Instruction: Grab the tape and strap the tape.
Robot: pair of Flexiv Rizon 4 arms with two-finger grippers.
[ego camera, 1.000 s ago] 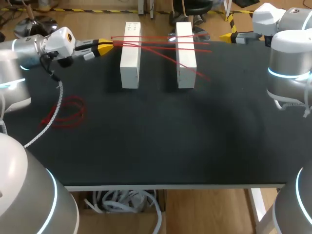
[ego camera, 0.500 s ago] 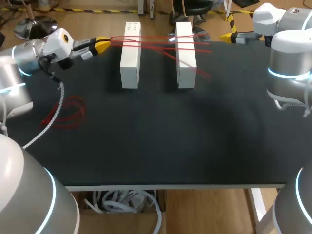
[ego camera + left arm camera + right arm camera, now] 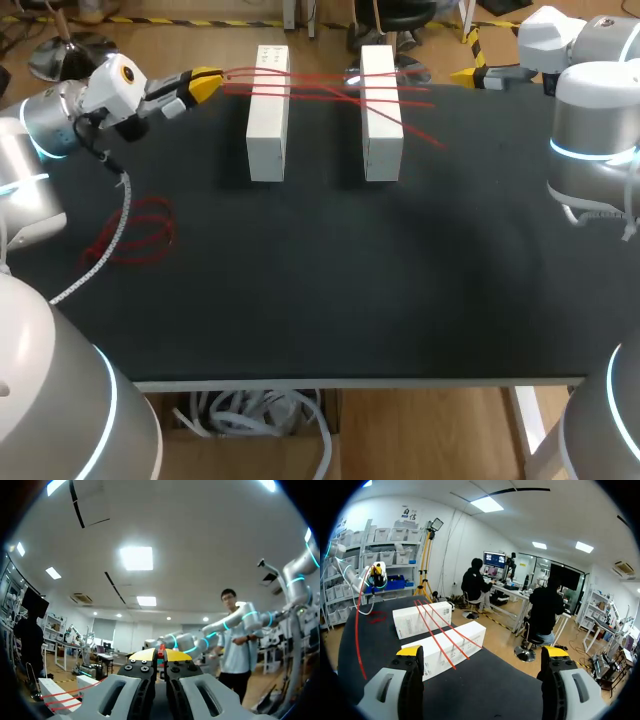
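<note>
My left jaws, at ten o'clock on the counter (image 3: 330, 270), are clamped on the end of one strand of the red tape (image 3: 300, 77). Its strands run across two white boxes (image 3: 268, 120) at twelve o'clock. My right jaws stand apart at two o'clock.

1. Head camera: above and behind, looking down on the whole black table (image 3: 320, 300).
2. Left wrist camera: close behind the left gripper (image 3: 160, 654), tilted toward the ceiling.
3. Right wrist camera: behind the right gripper (image 3: 482, 651), facing across the table. All three views share the white boxes (image 3: 268, 120) and red tape (image 3: 325, 88), at 12 o'clock in the head view.
</note>
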